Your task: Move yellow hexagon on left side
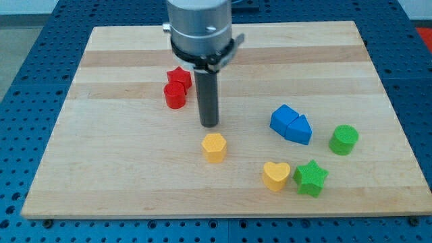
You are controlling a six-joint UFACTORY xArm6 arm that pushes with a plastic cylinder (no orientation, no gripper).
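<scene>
Green star (310, 177): it lay nearest to the view's bottom, at the right part of the surface (121, 182), and it nearly touched the yellow heart beside it.
Yellow heart (276, 175): it stood just at the left of the green star, near the bottom edge of the wooden surface.
Yellow hexagon (214, 146): this block of the task stood alone near the middle of the surface, a little toward the view's bottom, well apart from the yellow heart at its right.
Green cylinder (343, 139): it stood at the view's right, above the green star and near the blue blocks.
Blue blocks (291, 123): two blue pieces lay pressed together, right of the centre; the exact shape of each I could not tell.
My tip (210, 125): the end of the dark rod was just above the yellow hexagon in the view, very near it; whether it touched the block I could not tell.
Pincer: the arm carried none, only the rod, so there was no open or closed state to tell.
Red cylinder (175, 95): it stood left of the rod, touching the red star behind it.
Red star (179, 76): it was farthest toward the view's top, partly hidden by the red cylinder.
</scene>
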